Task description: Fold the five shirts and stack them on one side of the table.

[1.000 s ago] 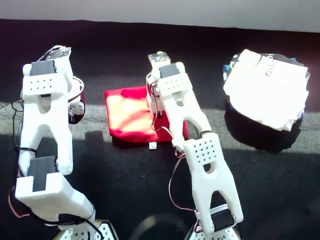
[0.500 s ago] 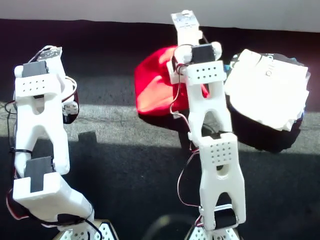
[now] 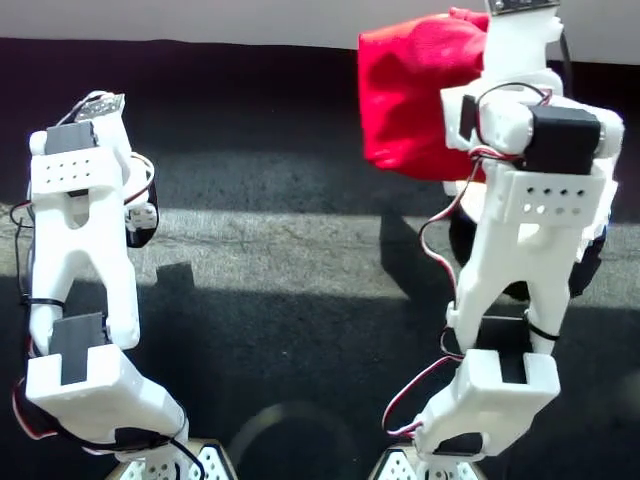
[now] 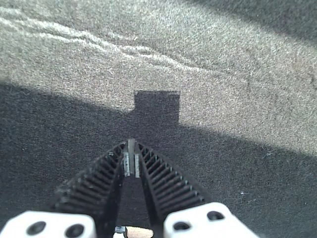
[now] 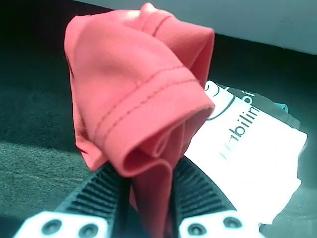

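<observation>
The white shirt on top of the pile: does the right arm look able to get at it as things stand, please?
Probably yes. The right gripper, shut on the red shirt, hangs near the white shirt, whose top lies bare, with nothing between them.

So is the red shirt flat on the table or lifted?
Lifted: the red shirt hangs bunched from the right tool, shut on it, above the table.

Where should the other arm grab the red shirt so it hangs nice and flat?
Probably the loose lower corner of the red shirt, coming in from the left arm's side. The right tool pinches the bunched hem up top, so that hanging corner is free and faces the open table.
</observation>
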Action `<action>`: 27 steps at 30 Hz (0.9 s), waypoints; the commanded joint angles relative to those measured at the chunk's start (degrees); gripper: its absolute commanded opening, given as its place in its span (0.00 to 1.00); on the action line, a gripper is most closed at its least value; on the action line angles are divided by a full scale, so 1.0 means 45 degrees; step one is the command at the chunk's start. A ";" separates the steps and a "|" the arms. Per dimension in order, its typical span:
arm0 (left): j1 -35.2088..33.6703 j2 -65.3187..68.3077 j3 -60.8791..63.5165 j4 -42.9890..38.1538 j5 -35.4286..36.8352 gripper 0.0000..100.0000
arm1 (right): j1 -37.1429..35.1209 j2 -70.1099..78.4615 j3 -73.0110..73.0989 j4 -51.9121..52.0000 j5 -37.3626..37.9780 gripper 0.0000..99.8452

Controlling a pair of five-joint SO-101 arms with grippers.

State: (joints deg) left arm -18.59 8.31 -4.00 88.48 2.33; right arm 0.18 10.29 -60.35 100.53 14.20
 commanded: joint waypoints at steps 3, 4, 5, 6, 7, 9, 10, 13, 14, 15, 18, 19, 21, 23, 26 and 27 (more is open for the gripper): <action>0.0088 -0.0420 -0.0322 -0.0137 -0.0020 0.01 | 0.2139 -0.0186 0.0694 -0.0596 0.0801 0.01; 0.0068 -0.0420 -0.0322 -0.0137 -0.0020 0.01 | 0.2491 0.0107 0.0928 -0.0869 0.0957 0.01; 0.0068 -0.0420 -0.0322 -0.0137 -0.0020 0.01 | 0.2842 0.0459 0.1201 -0.1143 0.1074 0.01; 0.0049 -0.0420 -0.0322 -0.0137 -0.0020 0.01 | 0.3136 0.0908 0.1455 -0.1475 0.1231 0.01; 0.0049 -0.0420 -0.0322 -0.0137 -0.0039 0.01 | 0.3389 0.1377 0.1631 -0.1768 0.1368 0.01; 0.0049 -0.0420 -0.0322 -0.0137 -0.0039 0.01 | 0.3878 0.2413 0.1807 -0.2432 0.1700 0.01; 0.0049 -0.0420 -0.0322 -0.0137 -0.0039 0.01 | 0.4073 0.3018 0.1788 -0.2745 0.1895 0.01; 0.0049 -0.0420 -0.0322 -0.0137 -0.0039 0.01 | 0.4581 0.4640 0.1768 -0.3722 0.2520 0.01; 0.0049 -0.0420 -0.0322 -0.0137 -0.0039 0.01 | 0.4737 0.5011 0.1748 -0.4054 0.2755 0.01; 0.0049 -0.0420 -0.0322 -0.0137 -0.0039 0.01 | 0.4874 0.5304 0.1748 -0.4347 0.2930 0.01; 0.0049 -0.0420 -0.0342 -0.0137 -0.0039 0.01 | 0.5206 0.5929 0.1748 -0.4933 0.3028 0.01; 0.0049 -0.0420 -0.0342 -0.0137 -0.0039 0.01 | 0.5284 0.6066 0.1748 -0.5070 0.3028 0.03; 0.0049 -0.0420 -0.0342 -0.0137 -0.0039 0.01 | 0.5402 0.6222 0.1748 -0.5402 0.2989 0.10; 0.0049 -0.0420 -0.0342 -0.0137 -0.0059 0.01 | 0.5480 0.6242 0.1748 -0.5617 0.2969 0.18; 0.0049 -0.0420 -0.0342 -0.0137 -0.0059 0.01 | 0.5558 0.6066 0.1495 -0.5617 0.2950 0.23; 0.0049 -0.0440 -0.0342 -0.0098 -0.0059 0.01 | 0.5597 0.6027 0.1104 -0.5558 0.2930 0.23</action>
State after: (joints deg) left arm -18.59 8.31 -4.00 88.48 2.33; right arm 24.26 39.03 -52.44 76.26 27.12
